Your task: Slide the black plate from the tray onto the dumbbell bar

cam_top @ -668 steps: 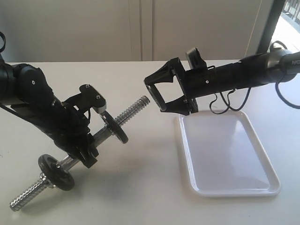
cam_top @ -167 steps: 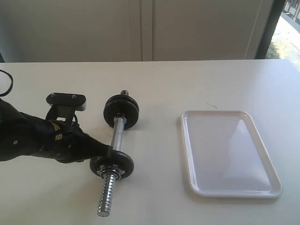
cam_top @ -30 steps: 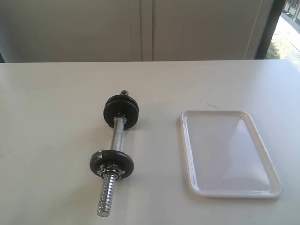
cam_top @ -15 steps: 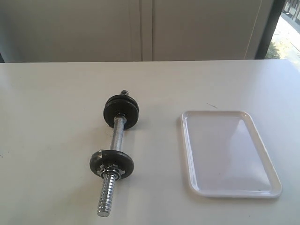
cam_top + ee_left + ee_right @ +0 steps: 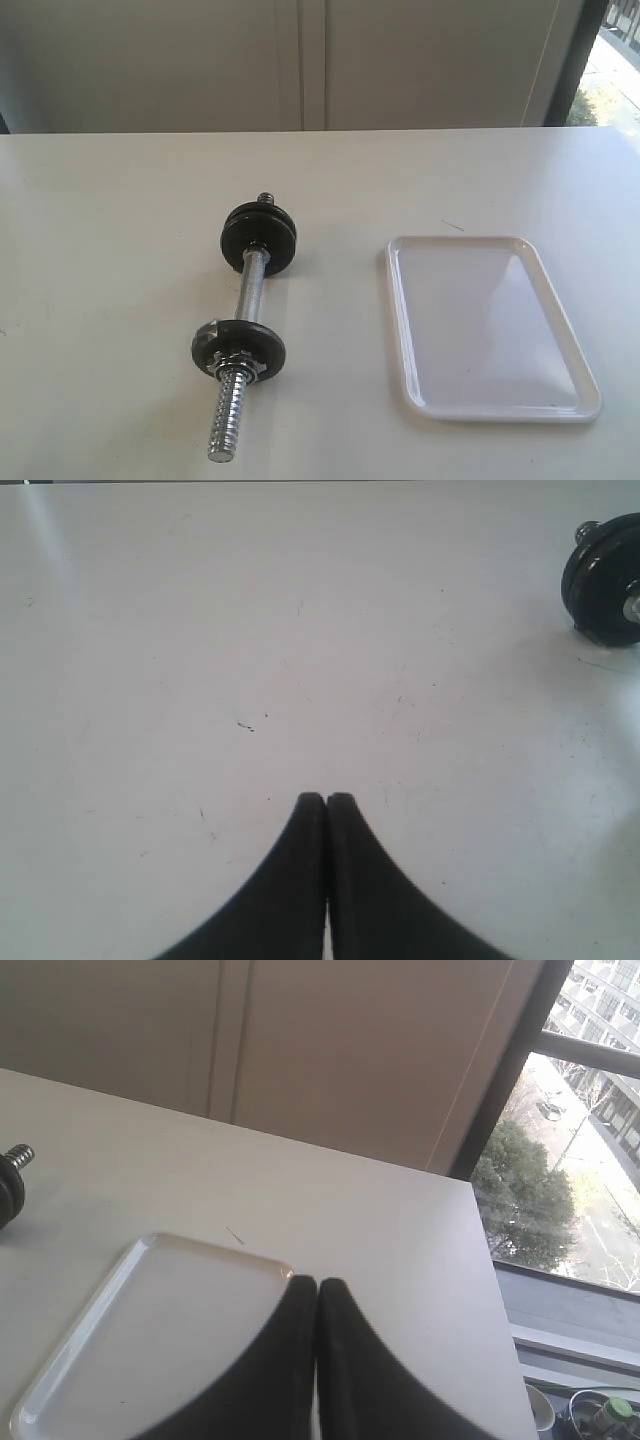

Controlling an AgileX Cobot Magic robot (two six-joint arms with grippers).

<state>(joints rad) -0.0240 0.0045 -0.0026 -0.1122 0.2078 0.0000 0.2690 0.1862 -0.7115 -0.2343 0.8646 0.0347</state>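
Both your left gripper point(image 5: 326, 798) and right gripper point(image 5: 317, 1282) are closed empty; the chrome steel dumbbell bar point(image 5: 249, 288) lies near-to-far, left of the white plastic tray point(image 5: 480, 320).

Shiny threaded metal dumbbell bar point(image 5: 243, 340); glossy white plastic tray point(image 5: 488, 325)

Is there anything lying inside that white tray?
Nothing shows inside the tray: its white floor lies bare in the exterior view. In the right wrist view the shut right tool covers part of it.
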